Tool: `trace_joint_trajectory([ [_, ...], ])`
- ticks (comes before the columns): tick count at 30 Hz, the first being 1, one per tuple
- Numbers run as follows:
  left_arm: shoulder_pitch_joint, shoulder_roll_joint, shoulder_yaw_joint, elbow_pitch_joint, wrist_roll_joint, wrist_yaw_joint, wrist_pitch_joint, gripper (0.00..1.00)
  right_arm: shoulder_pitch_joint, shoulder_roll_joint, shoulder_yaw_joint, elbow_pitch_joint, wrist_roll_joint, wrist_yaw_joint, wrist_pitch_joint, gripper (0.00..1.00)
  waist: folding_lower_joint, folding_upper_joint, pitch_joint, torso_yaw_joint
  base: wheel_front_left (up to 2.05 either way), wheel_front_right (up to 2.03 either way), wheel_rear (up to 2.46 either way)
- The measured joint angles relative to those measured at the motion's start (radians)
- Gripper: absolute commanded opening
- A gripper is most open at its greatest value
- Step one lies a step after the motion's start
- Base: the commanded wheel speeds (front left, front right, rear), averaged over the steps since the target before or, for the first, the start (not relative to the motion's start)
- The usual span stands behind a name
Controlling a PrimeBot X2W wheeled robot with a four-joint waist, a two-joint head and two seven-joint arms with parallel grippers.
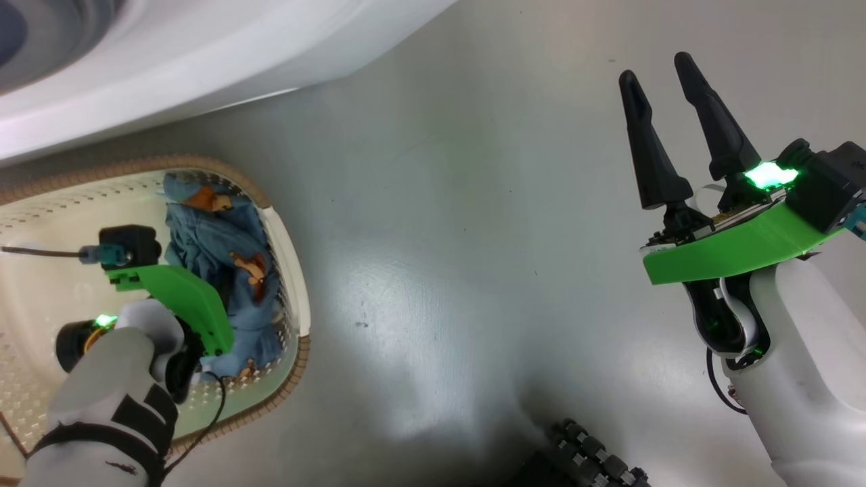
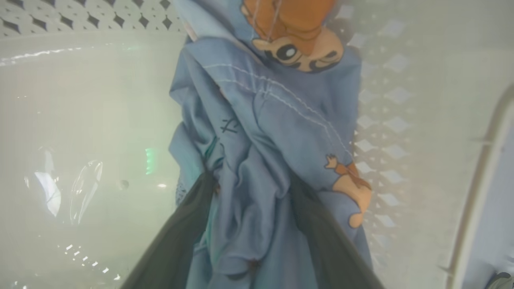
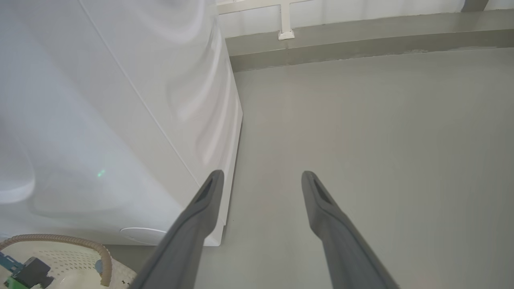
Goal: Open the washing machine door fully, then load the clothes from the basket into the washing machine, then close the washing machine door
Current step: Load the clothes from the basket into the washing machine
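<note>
Light blue clothes point(image 1: 223, 250) printed with orange-brown bears lie heaped in the cream basket point(image 1: 287, 264), against one side wall. In the head view the left arm's green bracket point(image 1: 183, 294) hangs right over the heap and hides the fingers below it. The right pincer point(image 1: 657, 70) stands well apart from the basket, above bare grey floor point(image 1: 440, 237), its two dark fingers spread with nothing between them. The washing machine point(image 1: 203, 61) shows as a white body beyond the basket.

The left wrist view gives what the bracket hides. The left pincer point(image 2: 253, 180) stands with its fingers apart, one on each side of a bunched fold of the blue cloth, tips sunk into it. Whether they press the fold I cannot tell. A bear's face lies ahead of the tips, and the basket's perforated wall rises beyond and to one side.

The right wrist view shows the spread, empty fingers over the floor. The washing machine's plain white side is beside one finger, and the basket's brown rim sits low at that same side, behind the tips.
</note>
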Motion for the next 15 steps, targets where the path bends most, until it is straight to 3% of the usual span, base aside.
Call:
trace_joint_trajectory([
  [1, 0.0, -0.003, -0.004, 0.001, 0.0, 0.0, 0.0, 0.0, 0.0, 0.0, 0.0, 0.0, 0.0, 0.0, 0.0, 1.0, 0.0, 0.0, -0.002, 0.0, 0.0, 0.0, 0.0],
  [15, 0.02, -0.005, -0.041, -0.033, -0.06, 0.0, -0.031, 0.0, 0.0, 0.0, 0.005, 0.012, 0.0, 0.0, 0.0, 1.0, 0.0, 0.0, -0.062, 0.012, 0.0, 0.0, 0.0],
])
